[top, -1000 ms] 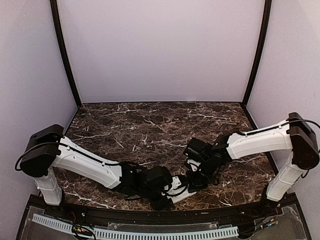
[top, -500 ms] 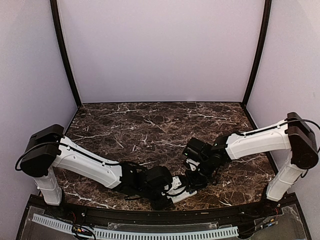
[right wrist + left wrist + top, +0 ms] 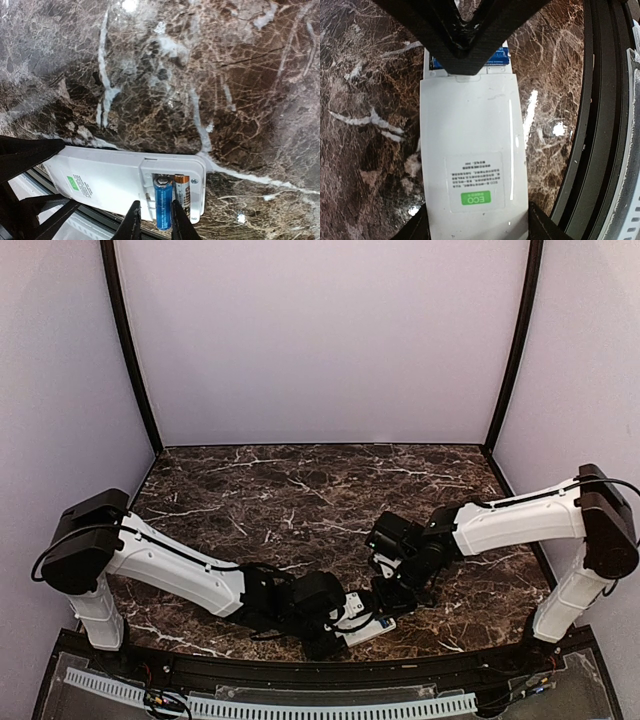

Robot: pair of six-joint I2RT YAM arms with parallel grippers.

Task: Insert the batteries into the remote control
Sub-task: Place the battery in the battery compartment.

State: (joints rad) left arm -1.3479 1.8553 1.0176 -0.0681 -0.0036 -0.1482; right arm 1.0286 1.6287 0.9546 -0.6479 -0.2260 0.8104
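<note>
Now seating step: left claw (image 3: pixel 477 230) clenched on remote control (image 3: pixel 470 150); right claw (image 3: pixel 155 216) straddles blue battery (image 3: pixel 162 205) set in remote control, whether gripping or released cannot tell. Next move likely needs you pressing it flat.

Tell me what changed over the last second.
The right gripper shifted slightly, nearer and then back, uncovering a little more of the remote control. Its fingers straddle the blue battery lying in the compartment. No grab or release is visible. The left gripper stays clamped on the remote control, unmoved.

You have the remote control (image 3: pixel 470 165) lying face-down near the table's (image 3: pixel 300 490) front edge, with the batteries (image 3: pixel 163 202) in its right-hand end.
</note>
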